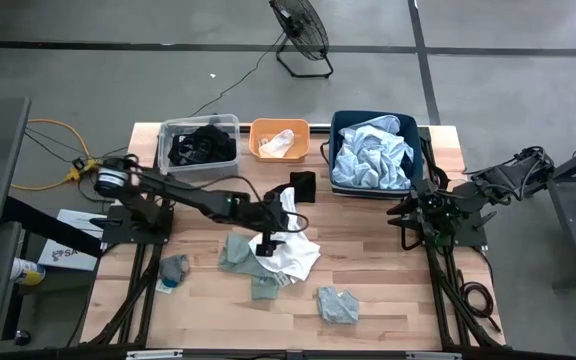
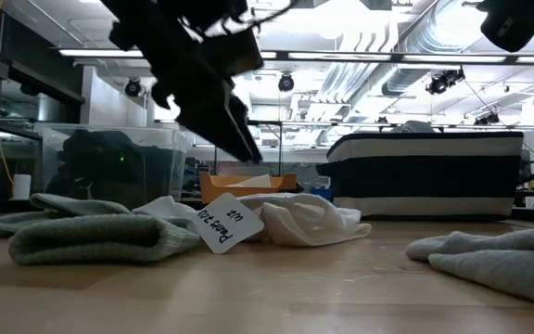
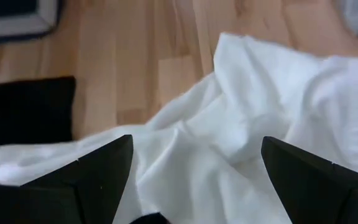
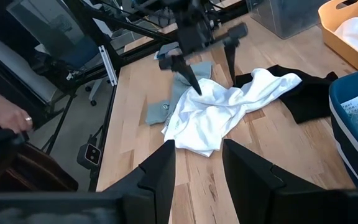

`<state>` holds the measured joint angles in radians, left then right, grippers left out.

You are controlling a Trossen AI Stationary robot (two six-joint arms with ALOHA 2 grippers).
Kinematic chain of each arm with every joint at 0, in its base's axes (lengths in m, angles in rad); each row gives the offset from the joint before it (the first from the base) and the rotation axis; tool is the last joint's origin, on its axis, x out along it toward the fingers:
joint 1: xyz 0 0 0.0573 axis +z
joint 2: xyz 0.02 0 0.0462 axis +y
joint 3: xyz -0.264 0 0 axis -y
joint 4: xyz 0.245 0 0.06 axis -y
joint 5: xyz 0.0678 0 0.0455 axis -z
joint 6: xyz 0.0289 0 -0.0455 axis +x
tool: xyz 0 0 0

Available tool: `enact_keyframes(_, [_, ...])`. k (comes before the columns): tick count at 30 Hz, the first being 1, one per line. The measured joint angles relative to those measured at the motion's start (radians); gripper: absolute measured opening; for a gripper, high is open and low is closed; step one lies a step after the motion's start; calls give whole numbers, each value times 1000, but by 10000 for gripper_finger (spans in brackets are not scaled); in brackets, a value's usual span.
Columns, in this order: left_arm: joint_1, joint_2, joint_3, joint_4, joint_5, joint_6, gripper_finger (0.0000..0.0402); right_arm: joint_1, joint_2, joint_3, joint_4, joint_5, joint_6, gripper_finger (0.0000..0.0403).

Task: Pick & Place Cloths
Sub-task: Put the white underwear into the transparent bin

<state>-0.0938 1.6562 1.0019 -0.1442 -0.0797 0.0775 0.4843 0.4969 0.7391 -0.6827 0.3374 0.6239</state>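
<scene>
Table (image 1: 368, 270) — wooden, holding three bins along its far edge and loose cloths across the middle.

Left gripper (image 1: 271, 238): hanging just above the white cloth (image 1: 293, 250) at table centre, fingers (image 3: 86, 180) spread wide with the cloth's folds lying between them — nothing pinched. The right wrist view is showing the same gripper (image 4: 207, 68) with its tips just over the cloth (image 4: 216, 109).

Right gripper (image 1: 405, 218): waiting at the table's right edge, near the navy bin (image 1: 423, 160); fingers (image 4: 160, 171) standing partly apart, gripping nothing.

Cloths:
- White cloth, crumpled, lying at centre, a tag (image 2: 225, 223) showing on it in the low view.
- Black cloth (image 1: 302, 184), lying beside the white one, toward the bins.
- Grey-green pieces: one (image 1: 238, 250) touching the white cloth's left side, one (image 1: 173, 268) farther left, one (image 1: 338, 305) near the front edge.
- Pale blue cloth (image 1: 373, 155), filling the navy bin.
- Black cloth (image 1: 200, 146) in the clear bin (image 1: 168, 132).
- White cloth (image 1: 280, 142) in the orange bin (image 1: 258, 130).
</scene>
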Motion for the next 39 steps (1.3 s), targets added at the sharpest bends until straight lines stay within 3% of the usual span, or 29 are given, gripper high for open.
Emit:
enact_keyframes(10, [1,127,-1,54,-3,5,347,0,0,0,0,0,0,124])
enact_keyframes(15, [1,161,-1,55,-6,-17,321,0,0,0,1,0,0,124])
enact_keyframes(23, [2,173,-1,46,-13,-60,226,0,0,0,1,0,0,124])
enact_keyframes(33, [2,161,-1,34,-54,-59,24,0,0,0,1,0,0,124])
enact_keyframes(39, [2,79,-1,40,-90,-46,33,0,0,0,1,0,0,124])
